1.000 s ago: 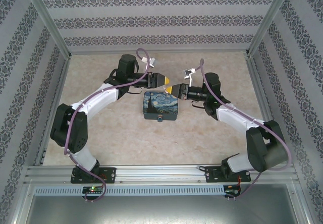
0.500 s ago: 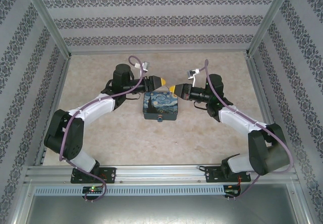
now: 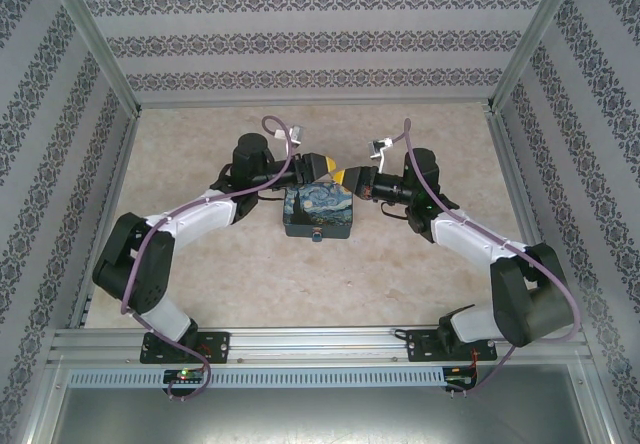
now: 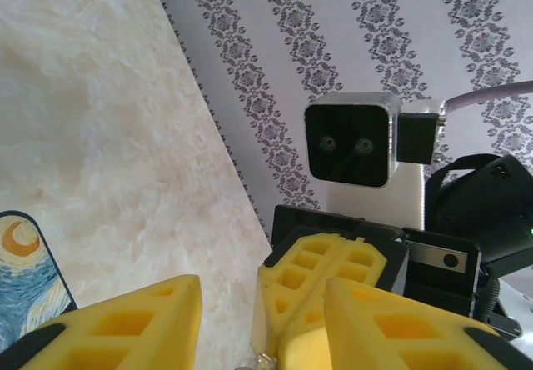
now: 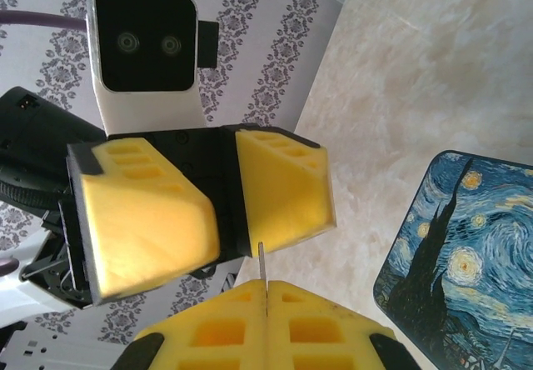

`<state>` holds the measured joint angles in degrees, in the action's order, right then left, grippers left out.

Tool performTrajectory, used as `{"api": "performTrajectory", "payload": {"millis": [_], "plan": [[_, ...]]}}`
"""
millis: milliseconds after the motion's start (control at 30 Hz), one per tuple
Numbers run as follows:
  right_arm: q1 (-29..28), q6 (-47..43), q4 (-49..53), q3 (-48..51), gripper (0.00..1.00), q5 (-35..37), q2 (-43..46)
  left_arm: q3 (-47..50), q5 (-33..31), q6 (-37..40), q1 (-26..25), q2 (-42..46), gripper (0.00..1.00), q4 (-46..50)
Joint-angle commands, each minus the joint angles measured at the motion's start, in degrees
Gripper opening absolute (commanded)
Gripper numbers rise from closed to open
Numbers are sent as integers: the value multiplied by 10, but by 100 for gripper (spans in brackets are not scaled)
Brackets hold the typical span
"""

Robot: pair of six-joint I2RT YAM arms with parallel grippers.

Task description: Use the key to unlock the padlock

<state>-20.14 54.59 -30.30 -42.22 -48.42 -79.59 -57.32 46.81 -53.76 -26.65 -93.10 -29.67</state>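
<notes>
Padlock point(image 3: 318, 236) in the top view is a small dark speck against the near rim of the starry-night box point(image 3: 318, 209), at 6 o'clock from the box's middle; it is too small to tell whether its shackle is closed. The left gripper point(image 3: 327, 169) and the right gripper point(image 3: 344, 176) meet tip to tip over the box's far rim, at 12 o'clock from the padlock, with the whole lid between them and it. Neither arm looks clearly nearer.

From the left wrist, the left gripper's jaws stand apart and the right gripper's yellow fingertips sit in the gap between them. The box's moon corner lies at 8 o'clock.

From the right wrist, the right gripper's fingers are pressed together on the key point(image 5: 262, 274). The thin blade rises from the seam between them, its long axis running 6 to 12 o'clock. Its tip meets the lower edge of one left finger rather than lying in the gap beside it.

So the key seems to point at the other gripper and away from the padlock. The move ahead likely depends on bringing the blade round toward 6 o'clock, to the box's near rim.
</notes>
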Motion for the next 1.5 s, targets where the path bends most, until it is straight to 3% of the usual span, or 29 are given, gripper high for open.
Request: {"api": "performTrajectory", "payload": {"millis": [0,367,667,700,800,900,1067,1467], "plan": [[-8,7,-23,-4,0,8,-5,-5,-7,-5,-8,-9,39,-35],[-8,8,-22,-5,0,9,-7,-7,-13,-5,-15,-12,12,-35],[-8,16,-31,-6,0,13,-3,-7,-18,-10,-25,-16,0,-48],[-7,17,-32,-6,4,15,2,-6,-21,-14,-27,-16,0,-53],[0,20,-28,2,42,29,21,-5,-31,-26,-28,-15,0,-69],[9,24,-27,10,54,41,38,-4,-37,-36,-28,-12,0,-83],[14,30,-34,23,55,62,58,0,-51,-60,-28,-10,0,-113],[-1,55,-70,26,47,91,54,12,-86,-104,-35,-15,0,-173]]}}
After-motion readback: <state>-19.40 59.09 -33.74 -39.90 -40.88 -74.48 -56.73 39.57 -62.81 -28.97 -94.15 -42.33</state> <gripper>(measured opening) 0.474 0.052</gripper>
